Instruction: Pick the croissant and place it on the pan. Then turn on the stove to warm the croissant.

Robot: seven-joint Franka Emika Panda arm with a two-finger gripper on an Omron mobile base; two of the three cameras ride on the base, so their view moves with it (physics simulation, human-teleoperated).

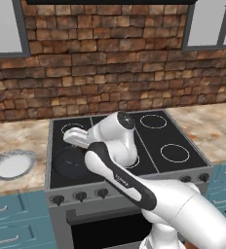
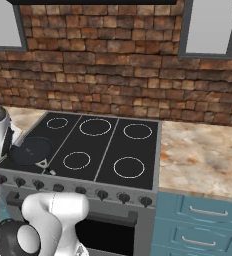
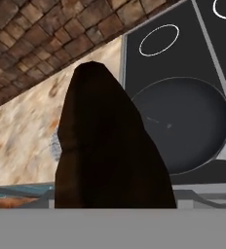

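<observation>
**Apparently gripped: croissant in the claw, close above the pan**

Seen from the hand view, a large dark-brown lump, the croissant [image 3: 110, 146], rises from the bottom edge right up against the lens, where the finger tips would stand. It hides both tips, so the contact itself cannot be seen. The claw [image 1: 70, 141] looks closed on the croissant with its jaws set wide around it. Nothing else touches the claw.

So close and in shadow, the croissant looks almost black-brown. It has a rounded peak at the top and broadens toward the bottom, and no surface detail can be made out.

The pan [image 3: 183, 126] is round, black and shallow, and lies beyond the croissant and to its right in the hand view. Its inside is bare, and the croissant's edge overlaps its near-left rim. The left base view puts the pan on the front-left burner of the stove [image 1: 154, 138], with the claw hanging above the pan's far-left edge. On the bench [image 1: 17, 136] to the left of the stove sits a white, grey-rimmed plate [image 1: 12, 164], well apart from the claw.
</observation>
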